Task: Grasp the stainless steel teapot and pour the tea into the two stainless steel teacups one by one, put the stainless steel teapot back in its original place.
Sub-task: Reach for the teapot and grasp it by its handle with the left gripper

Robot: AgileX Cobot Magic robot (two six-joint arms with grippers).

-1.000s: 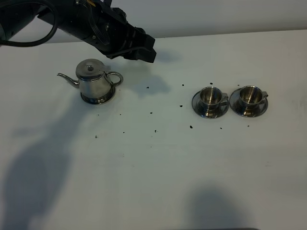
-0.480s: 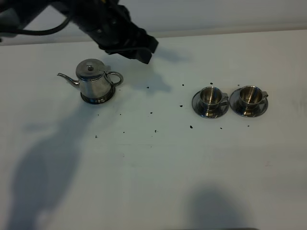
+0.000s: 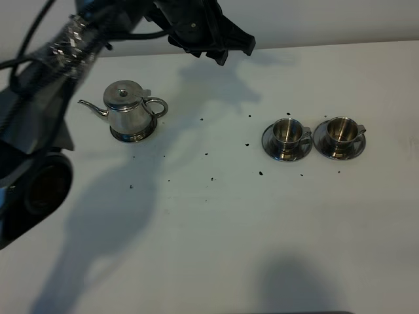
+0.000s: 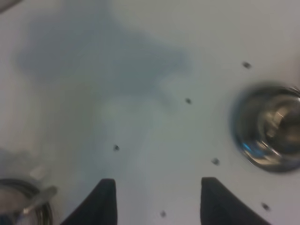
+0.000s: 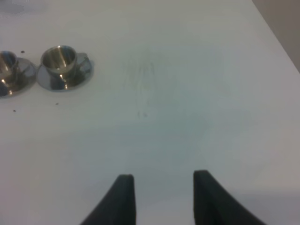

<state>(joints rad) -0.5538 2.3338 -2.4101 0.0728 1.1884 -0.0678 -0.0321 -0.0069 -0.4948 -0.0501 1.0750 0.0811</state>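
The stainless steel teapot [image 3: 127, 110] stands upright on its round saucer [image 3: 135, 137] at the left of the table, spout pointing left. It shows blurred at the edge of the left wrist view [image 4: 21, 206]. The two stainless steel teacups [image 3: 288, 131] [image 3: 342, 129] sit on their saucers at the right. My left gripper [image 3: 229, 51] hovers open and empty above the table's far side, right of the teapot and apart from it; the left wrist view shows its gripper [image 4: 157, 206] over bare table with one teacup [image 4: 272, 126] to the side. My right gripper [image 5: 164, 197] is open and empty, with both teacups [image 5: 58, 58] [image 5: 4, 63] far ahead.
Small dark specks [image 3: 211, 178] lie scattered on the white table [image 3: 209, 229] between the teapot and the cups. The left arm's dark links [image 3: 39, 98] reach over the table's left side. The table's right edge [image 5: 276, 37] shows in the right wrist view.
My left arm has swung right and toward the back of the table, away from the teapot. Its jaws stay open. The teapot and cups have not moved.
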